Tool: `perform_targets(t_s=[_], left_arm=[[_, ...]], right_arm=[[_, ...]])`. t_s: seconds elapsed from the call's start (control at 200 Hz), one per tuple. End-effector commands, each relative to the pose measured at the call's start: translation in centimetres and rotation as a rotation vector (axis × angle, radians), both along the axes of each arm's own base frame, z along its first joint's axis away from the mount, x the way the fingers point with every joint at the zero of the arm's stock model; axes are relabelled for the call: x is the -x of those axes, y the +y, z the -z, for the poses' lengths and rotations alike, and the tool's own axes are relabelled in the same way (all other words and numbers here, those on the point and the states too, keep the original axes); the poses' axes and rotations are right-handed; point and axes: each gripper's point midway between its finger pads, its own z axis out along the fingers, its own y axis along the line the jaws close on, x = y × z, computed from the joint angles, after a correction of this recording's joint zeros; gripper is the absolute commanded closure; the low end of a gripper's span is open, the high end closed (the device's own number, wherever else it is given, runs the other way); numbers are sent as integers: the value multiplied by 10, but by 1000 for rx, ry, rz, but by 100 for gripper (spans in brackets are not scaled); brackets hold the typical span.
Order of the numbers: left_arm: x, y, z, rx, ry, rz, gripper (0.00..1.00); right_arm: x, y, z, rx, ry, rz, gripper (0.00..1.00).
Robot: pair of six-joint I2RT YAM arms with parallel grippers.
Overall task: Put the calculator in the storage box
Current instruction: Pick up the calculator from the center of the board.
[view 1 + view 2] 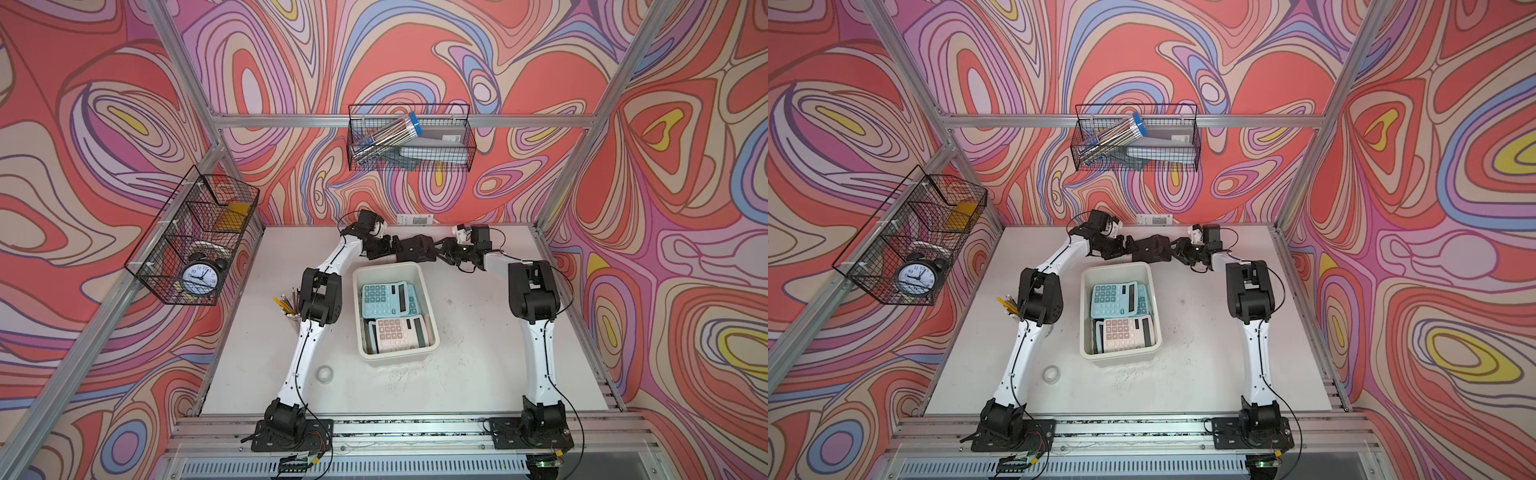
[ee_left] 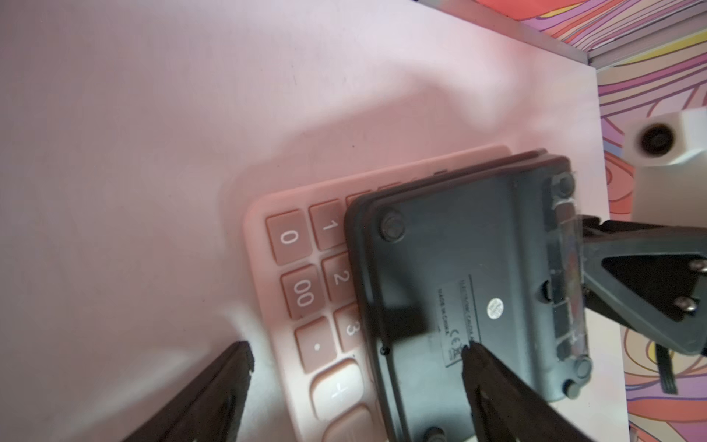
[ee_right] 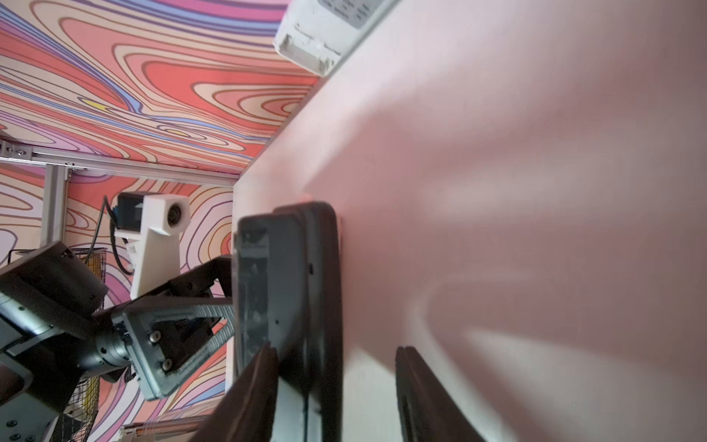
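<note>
Left gripper (image 2: 357, 346) stands spread wide at the far side of the tabletop (image 1: 478, 353). One fingertip (image 2: 486, 371) rests on the back of the black calculator (image 2: 459, 268), and its partner sits well off to the side, over bare tabletop. Right gripper (image 3: 336, 349) faces it from the opposite end and straddles the calculator's display edge. One of its fingers lies against the back, while a strip of tabletop shows between the body and the finger on the face side — so those jaws are not clamped.

In both top views the black calculator (image 1: 415, 249) sits between the two grippers, just beyond the storage box (image 1: 395, 359) and outside it. It is face down, rubber feet up. It overlaps a loose pink calculator (image 2: 298, 268) lying keys-up on the tabletop; whether the two touch I cannot tell. Inside the storage box lie a teal calculator (image 1: 384, 297) and a second pink calculator (image 1: 399, 332) — both keys up.
</note>
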Motion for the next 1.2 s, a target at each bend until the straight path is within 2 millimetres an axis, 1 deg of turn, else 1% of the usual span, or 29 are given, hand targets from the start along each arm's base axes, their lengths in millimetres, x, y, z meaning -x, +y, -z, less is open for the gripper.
perform_targets(t_s=[0.0, 0.115, 0.145, 0.26, 0.361, 0.476, 0.551, 0.626, 0.686, 0.741, 0.811, 0.891, 0.971, 1.032, 1.107, 1.197], left_arm=[[-1, -17, -9, 63, -32, 56, 17], [9, -34, -15, 87, -40, 114, 20], [12, -38, -16, 93, -40, 130, 21], [25, -51, -22, 103, -40, 178, 22], [38, -63, -28, 116, -45, 224, 24], [56, -79, -28, 110, -37, 281, 25], [66, -87, -29, 112, -31, 313, 25], [75, -94, -29, 110, -30, 338, 25], [80, -97, -30, 103, -28, 349, 26], [82, -94, -32, 90, -29, 345, 26], [81, -85, -36, 51, -51, 322, 25], [79, -76, -45, 11, -85, 296, 22], [73, -66, -54, -23, -109, 264, 18], [66, -57, -59, -47, -127, 237, 13], [56, -46, -59, -74, -131, 201, 8], [47, -42, -56, -72, -124, 192, 7]], right_arm=[[14, 4, -17, -19, -28, -19, 51], [32, 7, -17, -16, -18, -23, 52], [36, 7, -17, -16, -16, -23, 54], [58, 4, -18, 4, -7, -17, 54], [78, -2, -17, 39, 12, -4, 54], [99, -9, -14, 81, 43, 10, 54], [110, -14, -12, 115, 60, 23, 54], [117, -25, -12, 151, 79, 55, 53], [118, -37, -16, 162, 80, 86, 52], [117, -48, -21, 180, 74, 114, 50], [111, -58, -26, 203, 63, 137, 48], [101, -64, -26, 203, 64, 147, 43], [90, -70, -22, 200, 68, 159, 38], [81, -71, -15, 196, 79, 161, 35], [72, -69, -7, 185, 84, 151, 32], [65, -64, 4, 152, 101, 133, 31]])
